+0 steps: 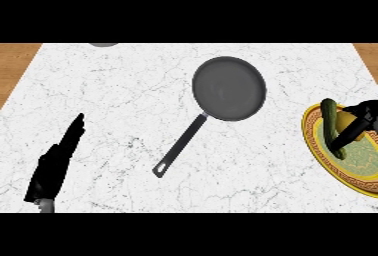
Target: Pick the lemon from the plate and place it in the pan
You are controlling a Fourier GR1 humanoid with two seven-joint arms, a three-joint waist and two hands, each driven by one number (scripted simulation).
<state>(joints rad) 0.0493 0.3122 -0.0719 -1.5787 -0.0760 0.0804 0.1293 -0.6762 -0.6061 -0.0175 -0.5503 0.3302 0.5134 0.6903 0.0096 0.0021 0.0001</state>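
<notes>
We see the white marbled counter (111,100) filling most of the head view, with a strip of brown wood beyond its left edge and a sliver more at its far right corner

Next in size is the dark grey pan (229,89), lying flat a little right of the counter's middle and toward the far edge. Its long handle (179,146) runs from the bowl toward the near edge, slanting left, and ends in a small loop. We see nothing lying in the bowl

At the counter's right edge sits the plate (319,150), with a yellow, patterned rim and a green centre; its right part is cut off by the view. A greenish-yellow, elongated thing, which we take for a cucumber (330,114), shows on the plate's far left part

The right hand (357,122) comes in over the plate from the right edge. Its fingers are curled down beside the cucumber and one dark finger reaches across the green centre. We cannot tell whether they actually clasp the cucumber or only touch it

The left hand (57,162) is near the counter's near left corner, fingers straight and held together, pointing toward the far edge, with nothing in it

Smallest, a grey rounded object (104,44) just shows at the far edge, left of the middle, mostly cut off
</notes>
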